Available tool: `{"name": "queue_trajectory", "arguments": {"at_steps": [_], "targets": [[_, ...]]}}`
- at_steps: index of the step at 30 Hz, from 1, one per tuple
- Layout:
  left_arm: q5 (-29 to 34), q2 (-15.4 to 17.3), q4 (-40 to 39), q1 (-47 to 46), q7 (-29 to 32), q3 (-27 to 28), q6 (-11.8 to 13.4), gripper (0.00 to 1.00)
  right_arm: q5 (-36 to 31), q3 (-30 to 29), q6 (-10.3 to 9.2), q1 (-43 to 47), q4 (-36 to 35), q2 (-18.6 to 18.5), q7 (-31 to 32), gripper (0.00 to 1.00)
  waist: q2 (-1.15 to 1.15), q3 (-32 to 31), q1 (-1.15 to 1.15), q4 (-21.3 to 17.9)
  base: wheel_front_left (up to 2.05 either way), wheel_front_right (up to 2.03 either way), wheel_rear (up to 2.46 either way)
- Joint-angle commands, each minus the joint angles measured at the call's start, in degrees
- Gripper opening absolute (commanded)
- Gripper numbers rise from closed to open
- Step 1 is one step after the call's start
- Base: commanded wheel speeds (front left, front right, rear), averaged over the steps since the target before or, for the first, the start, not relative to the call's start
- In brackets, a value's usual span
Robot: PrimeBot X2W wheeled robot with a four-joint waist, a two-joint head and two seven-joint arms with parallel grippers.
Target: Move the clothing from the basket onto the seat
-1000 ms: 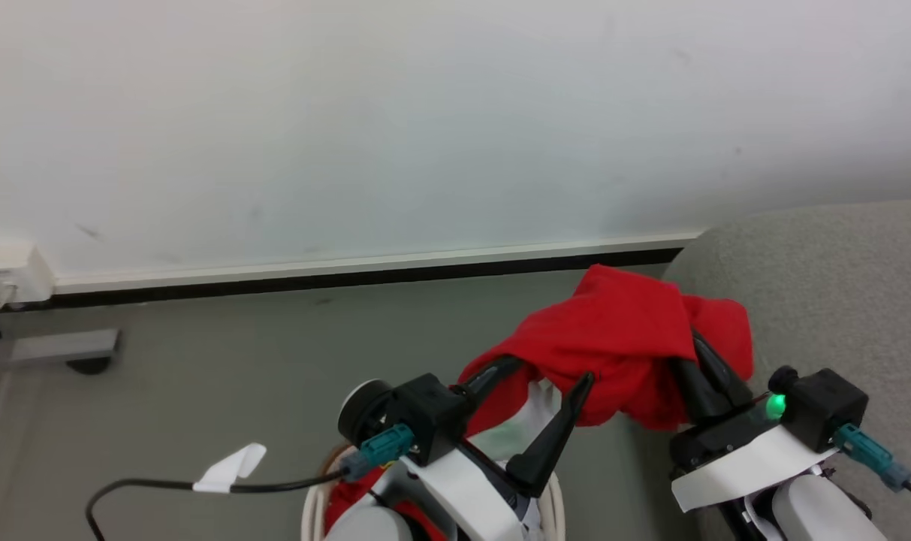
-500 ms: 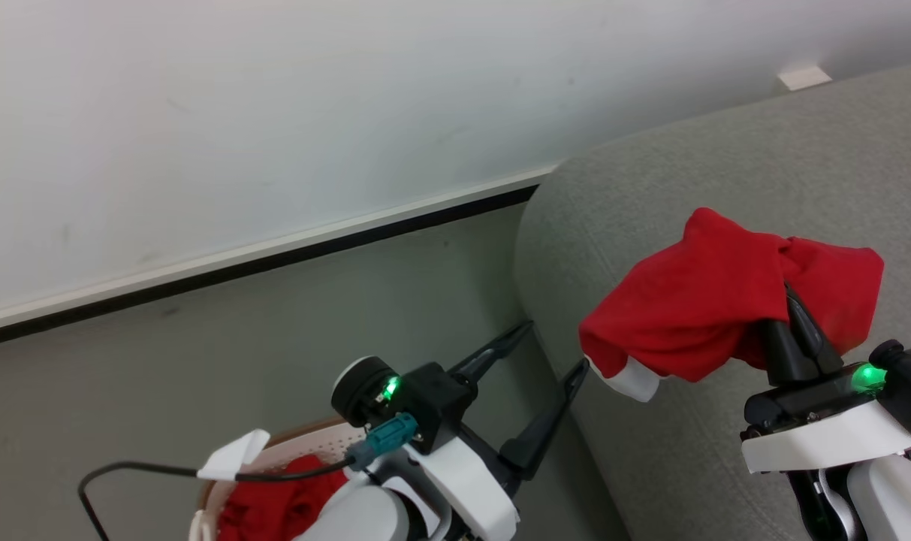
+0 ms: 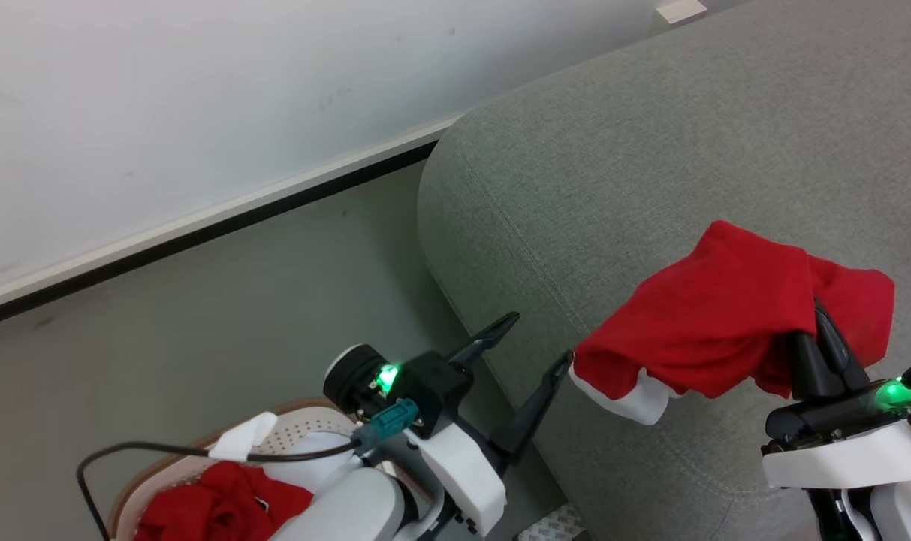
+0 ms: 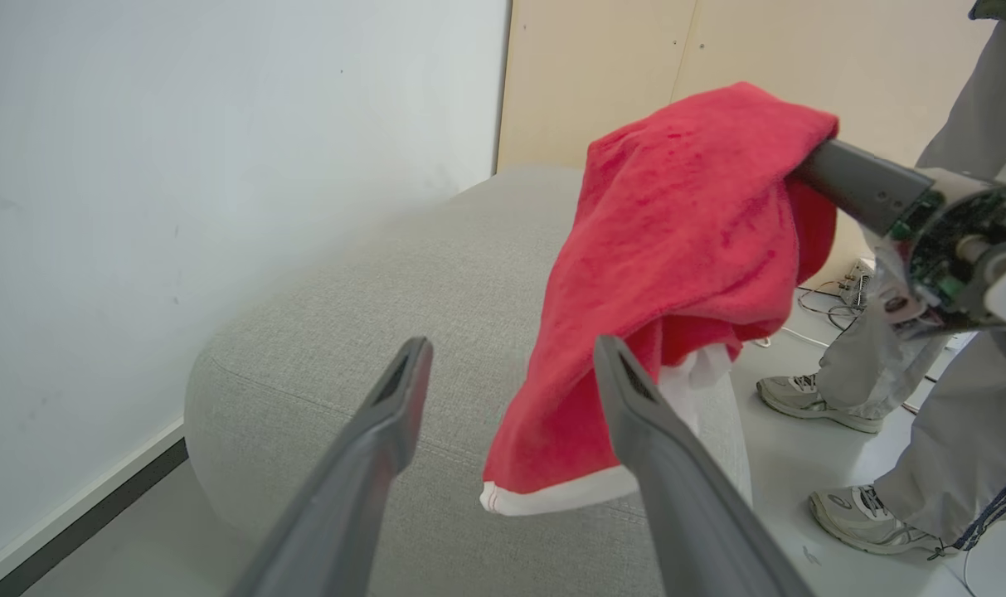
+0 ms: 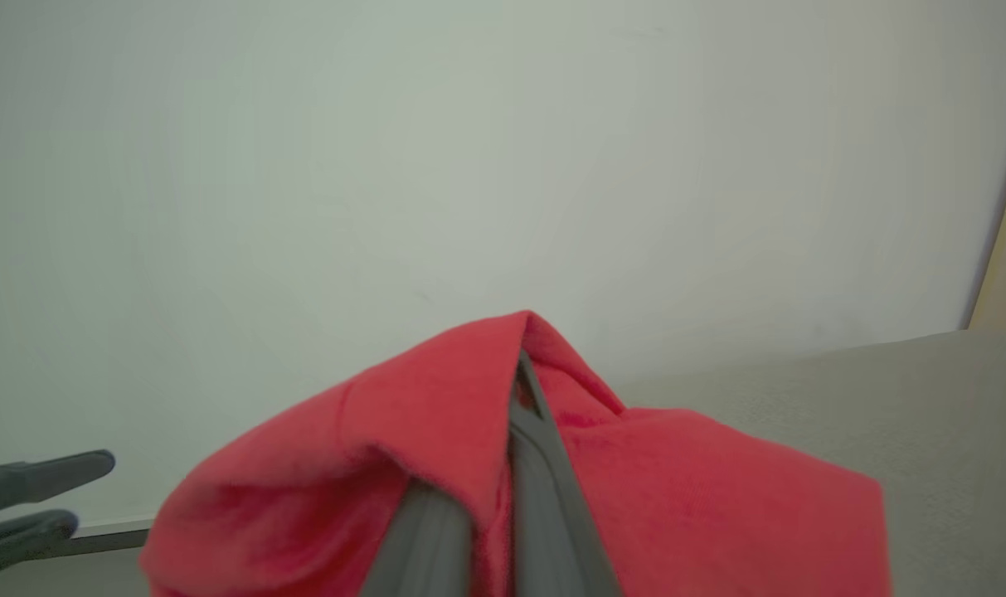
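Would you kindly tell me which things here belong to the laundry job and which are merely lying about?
Job: red garment clamped in right gripper; red clothing in laundry basket; grey sofa; open left gripper.
Lying about: person's sneakers; skirting board; wall.

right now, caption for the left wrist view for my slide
Open left gripper faces a red garment held by the right gripper over the grey sofa
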Motion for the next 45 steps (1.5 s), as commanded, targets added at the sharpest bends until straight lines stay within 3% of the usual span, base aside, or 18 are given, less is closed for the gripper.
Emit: {"name": "queue_trajectory", "arguments": {"at_steps": [1,8,14,25,30,38,45], "targets": [[0.5,0.2,0.2,-0.6,-0.3,0.1,-0.1,1.0,0.1,-0.4,-0.12,0.5,-0.4,-0.1,0.0,0.0,-0.01,0.5,-0.01,-0.3,0.0,0.0,0.0],[1.0,-0.1,1.4,-2.7,0.5,-0.7,-0.4,1.0,0.8,-2.4,-0.12,-3.6,0.7,-2.3,0.0,0.0,-0.01,3.3,-0.01,1.0,0.0,0.0,0.0],[1.8,0.2,1.2,-5.1,1.8,-1.1,-0.4,1.0,1.2,-2.8,-0.12,-11.2,6.2,-8.3,0.0,0.0,-0.01,7.5,-0.01,4.1,0.0,0.0,0.0],[3.1,0.1,0.1,-9.2,3.9,-1.8,0.1,1.0,10.9,-0.4,-0.12,-30.2,19.9,-21.6,0.0,0.0,-0.01,16.9,-0.01,10.9,0.0,0.0,0.0],[3.5,0.1,-0.2,-10.1,3.9,-1.8,0.8,1.0,14.2,0.7,-0.12,-37.4,26.2,-25.1,0.0,0.0,-0.01,19.8,-0.01,13.5,0.0,0.0,0.0],[3.7,-0.3,-0.6,-11.4,3.6,-1.7,1.7,1.0,16.7,4.2,-0.12,-43.5,38.8,-26.5,1.5,0.0,-0.01,22.8,-0.01,17.1,0.0,0.0,0.0],[3.5,-0.1,-0.2,-11.8,3.1,-1.3,2.4,1.0,16.7,10.1,-0.12,-43.5,52.0,-25.6,8.2,0.0,-0.01,23.4,-0.01,19.1,0.0,0.0,0.0]]}}
